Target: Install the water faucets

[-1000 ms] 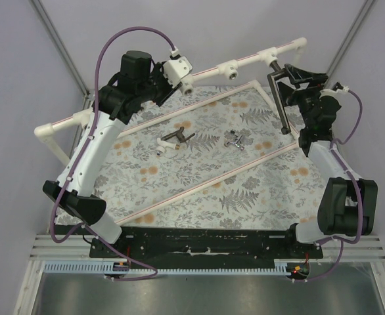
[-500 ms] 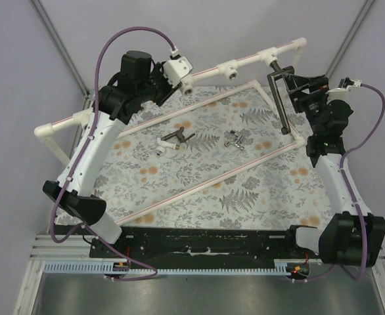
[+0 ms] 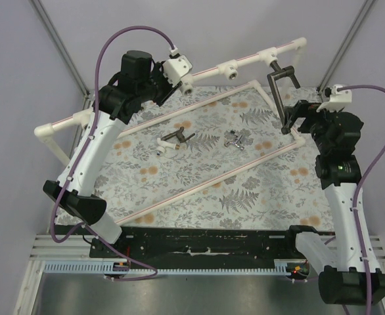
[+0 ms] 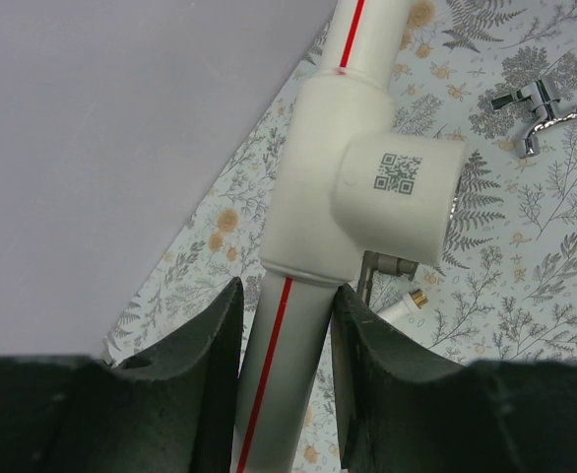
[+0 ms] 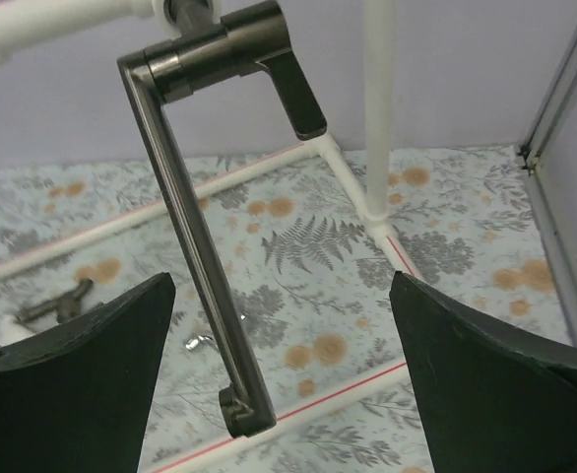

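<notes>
From the top view, the right gripper (image 3: 295, 119) is backing away from the white pipe frame (image 3: 245, 60). A second ago it was right at the long-spout faucet (image 3: 278, 102); now it is hanging off the frame's right end, jaws standing wide with nothing between them. The long-spout faucet is staying put on its own, its body seated at the frame's rightmost socket and its tube sloping down inside the frame. I am reading that as one tap installed and released. The left gripper (image 3: 182, 83) is not moving and is clamping the frame's raised top rail towards its left. The shorter dark faucet (image 3: 175, 139) and the silver faucet (image 3: 235, 141) are lying loose inside the frame, near each other but apart, so two are waiting.

From the left wrist, the left gripper's fingers (image 4: 210, 365) are pressing either side of the frame's rail, just below a socket (image 4: 397, 192) with a printed code. The silver faucet is showing beyond it, and the shorter one is peeking from behind it.

From the right wrist, the wide jaws are framing the long-spout faucet without touching it.

Counting: three faucets, one mounted and two loose; two grippers; one frame. I am not able to count its sockets, since the arm is covering part of the rail
</notes>
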